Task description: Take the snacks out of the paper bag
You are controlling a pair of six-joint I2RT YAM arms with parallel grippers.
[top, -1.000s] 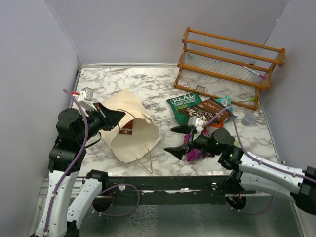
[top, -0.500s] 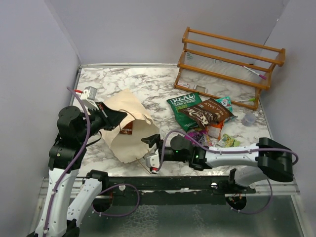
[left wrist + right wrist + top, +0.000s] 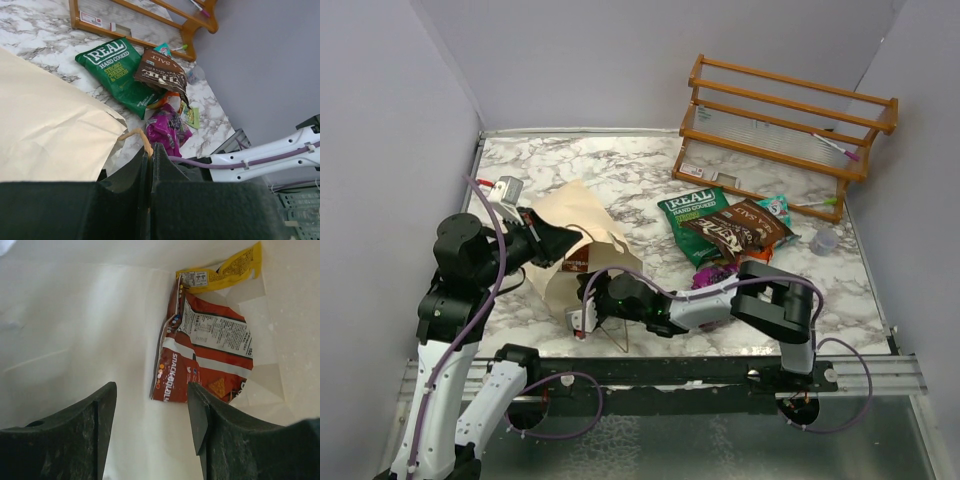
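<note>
Our left pincer [image 3: 558, 243] is closed on the cord handle of the paper bag [image 3: 575, 208], probably to hold its mouth open. Our right pincer [image 3: 150, 392] reaches inside, half open and holding nothing, just before the red packet [image 3: 210, 355]. Further right, other snacks [image 3: 720, 225] lie out on the table [image 3: 620, 165].

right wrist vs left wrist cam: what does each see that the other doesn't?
Right wrist only: the inside of the paper bag, with a red packet and a yellow packet lying in it, beyond the open right gripper. Left wrist only: green bag, dark brown packet and magenta packet on the table by the orange rack; left gripper shut on the cord handle. Both: the paper bag, inside versus outside.
</note>
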